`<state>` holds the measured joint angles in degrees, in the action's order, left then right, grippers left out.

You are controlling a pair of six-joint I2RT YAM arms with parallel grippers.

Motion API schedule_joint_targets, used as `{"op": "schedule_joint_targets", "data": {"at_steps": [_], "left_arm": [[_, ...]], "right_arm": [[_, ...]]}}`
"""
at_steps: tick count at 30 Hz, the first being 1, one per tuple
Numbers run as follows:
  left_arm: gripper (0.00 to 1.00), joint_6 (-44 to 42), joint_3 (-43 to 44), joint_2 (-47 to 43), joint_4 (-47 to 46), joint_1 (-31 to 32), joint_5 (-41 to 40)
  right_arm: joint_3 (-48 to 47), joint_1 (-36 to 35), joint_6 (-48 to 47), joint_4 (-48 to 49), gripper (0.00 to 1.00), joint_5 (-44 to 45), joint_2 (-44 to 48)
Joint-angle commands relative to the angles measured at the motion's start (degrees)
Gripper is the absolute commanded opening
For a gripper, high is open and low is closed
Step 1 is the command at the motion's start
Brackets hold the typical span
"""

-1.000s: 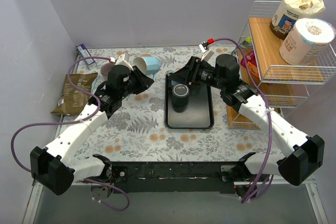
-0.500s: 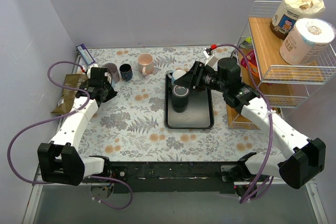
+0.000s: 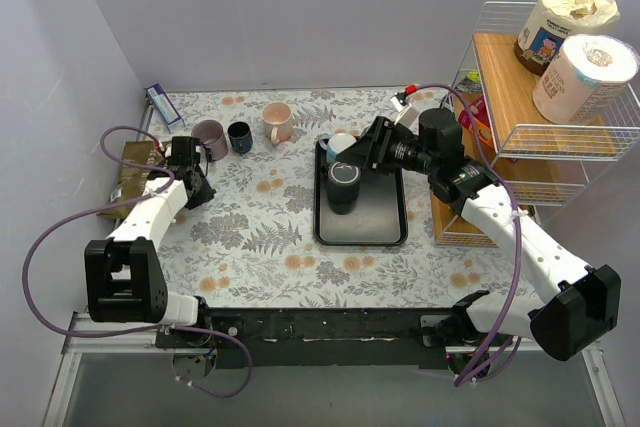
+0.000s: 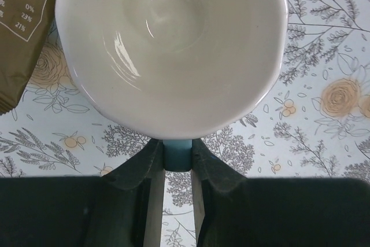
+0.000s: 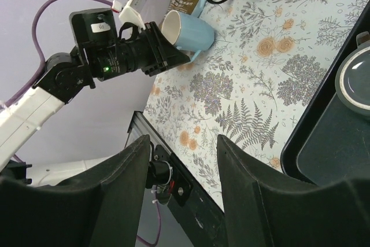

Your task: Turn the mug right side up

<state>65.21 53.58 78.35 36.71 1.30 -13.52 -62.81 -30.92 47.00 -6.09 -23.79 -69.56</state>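
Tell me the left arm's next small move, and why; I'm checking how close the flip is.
Probably tilt the blue mug level and ease it down onto the table. The left tool is shut on its handle, its mouth faces the wrist camera with tablecloth behind, yet the right wrist view shows it tilted.

Two plain walls (image 3: 300, 17) of pale lilac-grey colour meet in a corner behind the tabletop (image 3: 250, 247). The tabletop is covered with a light cloth (image 4: 324, 39) printed with ferns and orange flowers. At its right side stands a white wire shelf (image 3: 560, 147), and a wooden board (image 3: 497, 77) lies on its upper level. The light is soft and even, with only weak shadows. Below the near edge a grey floor (image 3: 350, 397) is seen.
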Motion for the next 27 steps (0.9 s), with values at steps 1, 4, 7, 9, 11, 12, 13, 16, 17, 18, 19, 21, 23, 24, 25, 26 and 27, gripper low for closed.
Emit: {"op": "schedule_joint_targets", "data": {"at_steps": [1,4,7,9,11,12,13,16,17,18,19,21,23,24,25,26,27], "left_arm": [[0.00,-2.9,2.0,1.7,-6.5,-1.0,-1.7],[0.00,-2.7,3.1,3.9,-6.6,-1.2,-1.8],[0.00,-2.0,4.5,6.5,-6.4,-3.1,-1.8],[0.00,-1.6,5.4,7.8,-5.8,-3.7,-1.4],[0.00,-1.4,6.5,8.7,-5.5,-3.8,-1.2],[0.00,-1.3,6.9,8.8,-5.0,-3.8,-1.1],[0.02,-1.1,7.3,8.9,-4.8,-3.9,-0.7],[0.18,-1.1,8.4,8.4,-4.3,-3.9,0.0],[0.20,-1.2,8.6,8.3,-4.0,-3.9,0.1],[0.22,-1.2,9.5,8.3,-3.4,-3.9,0.3],[0.24,-1.3,10.0,8.4,-3.1,-3.9,0.6],[0.24,-1.4,11.0,8.5,-2.2,-3.9,1.4],[0.26,-1.6,11.5,8.7,-1.7,-3.9,1.4],[0.28,-1.7,12.1,9.0,-1.2,-3.9,1.4],[0.30,-1.8,12.2,9.1,-1.0,-3.9,1.4],[0.32,-1.8,12.2,9.3,-0.9,-3.9,1.4],[0.33,-1.9,12.4,9.5,-0.6,-3.9,1.3]], "right_arm": [[0.7,1.0,0.3,0.7,0.57,-0.8,2.0],[1.1,1.5,0.4,0.6,0.57,-1.0,2.3],[1.3,1.8,0.5,0.6,0.57,-1.4,2.3],[0.7,2.2,0.5,0.5,0.57,-1.8,2.1],[0.1,2.4,-0.1,-0.2,0.57,-1.7,1.7],[-0.3,2.4,-0.2,-0.3,0.57,-1.7,1.6],[-0.5,2.4,-0.2,-0.6,0.57,-1.7,1.4],[-0.5,2.6,-0.2,-0.4,0.57,-1.7,1.3],[-0.5,2.6,-0.2,-0.3,0.57,-1.7,1.3],[-0.4,2.5,-0.2,-0.2,0.57,-1.7,1.3],[-0.3,2.6,-0.1,-0.1,0.57,-1.8,1.2],[-0.2,2.7,-0.1,0.0,0.57,-1.8,1.0],[0.0,2.8,0.1,0.5,0.57,-2.0,0.9],[0.1,2.9,0.2,0.6,0.57,-2.1,0.7],[0.2,2.9,0.4,1.0,0.57,-2.3,0.8],[0.4,2.8,0.5,1.1,0.57,-2.4,0.7],[0.5,2.8,0.5,1.3,0.57,-2.5,0.6]]}}
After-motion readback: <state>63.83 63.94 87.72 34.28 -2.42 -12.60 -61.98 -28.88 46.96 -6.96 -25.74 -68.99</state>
